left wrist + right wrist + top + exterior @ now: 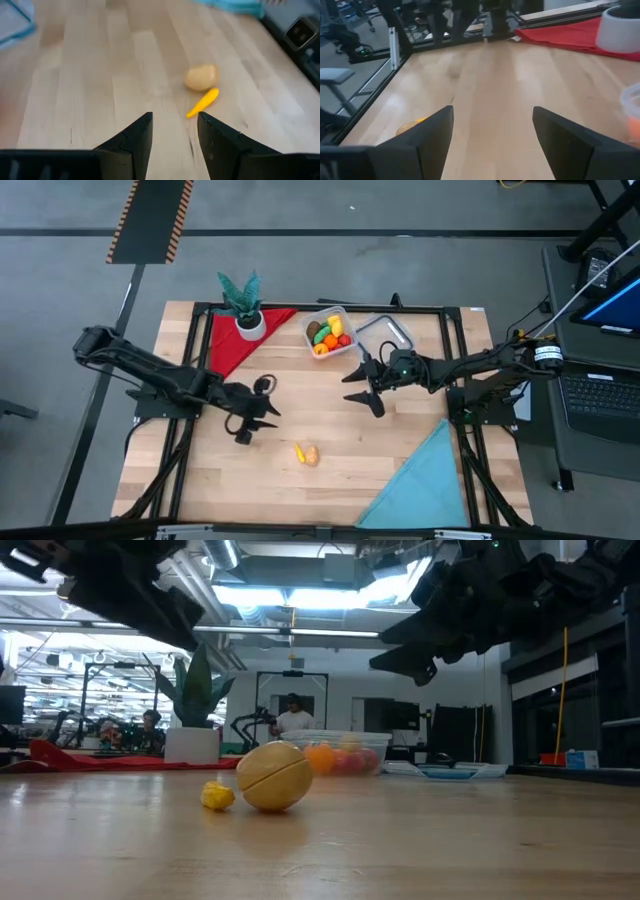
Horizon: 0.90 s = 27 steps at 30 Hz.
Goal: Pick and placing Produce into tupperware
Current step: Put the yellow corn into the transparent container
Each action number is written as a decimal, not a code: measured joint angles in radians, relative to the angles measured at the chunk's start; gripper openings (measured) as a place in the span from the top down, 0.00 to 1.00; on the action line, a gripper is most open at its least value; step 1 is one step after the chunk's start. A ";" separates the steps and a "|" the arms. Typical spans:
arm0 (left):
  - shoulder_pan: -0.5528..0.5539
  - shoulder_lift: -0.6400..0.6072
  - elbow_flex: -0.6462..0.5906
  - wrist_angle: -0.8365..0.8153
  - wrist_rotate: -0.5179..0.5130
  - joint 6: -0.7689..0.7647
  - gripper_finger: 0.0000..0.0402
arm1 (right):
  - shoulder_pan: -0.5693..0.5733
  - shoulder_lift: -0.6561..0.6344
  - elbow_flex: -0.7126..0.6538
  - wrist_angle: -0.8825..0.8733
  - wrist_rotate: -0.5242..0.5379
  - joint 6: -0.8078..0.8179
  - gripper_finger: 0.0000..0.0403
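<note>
From above, the tupperware (331, 332) sits at upper centre of the desk (200, 470), filled with colourful produce (328, 335); a tan potato (311, 455) and a yellow pepper (299, 450) lie lower centre. The left gripper (258, 416), jaws apart and empty, hovers left of them; the right gripper (366, 385), jaws wide and empty, hangs below the tupperware. At desk height, the potato (274, 776) and pepper (217, 796) sit centre. The left wrist view shows both pieces beyond parted fingers (135, 137); the right wrist view shows spread fingers (432, 132) over bare wood.
</note>
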 joint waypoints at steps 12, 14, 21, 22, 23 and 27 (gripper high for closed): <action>-0.010 0.280 0.306 -0.278 -0.005 0.116 0.61 | 0.021 0.000 0.000 -0.029 -0.016 -0.003 0.32; -0.019 0.336 0.343 -0.299 -0.007 0.166 0.61 | 0.021 0.000 0.000 -0.048 -0.016 -0.009 0.32; -0.029 0.499 0.459 -0.377 -0.008 0.218 0.64 | 0.021 0.000 0.000 -0.094 -0.016 -0.026 0.32; -0.030 0.516 0.472 -0.381 -0.008 0.219 0.65 | 0.021 0.000 0.000 -0.094 -0.016 -0.027 0.32; -0.031 0.532 0.484 -0.381 -0.008 0.219 0.65 | 0.021 0.000 0.000 -0.095 -0.016 -0.028 0.32; -0.034 0.596 0.523 -0.385 0.006 0.219 0.67 | 0.021 0.000 0.000 -0.102 -0.031 -0.029 0.32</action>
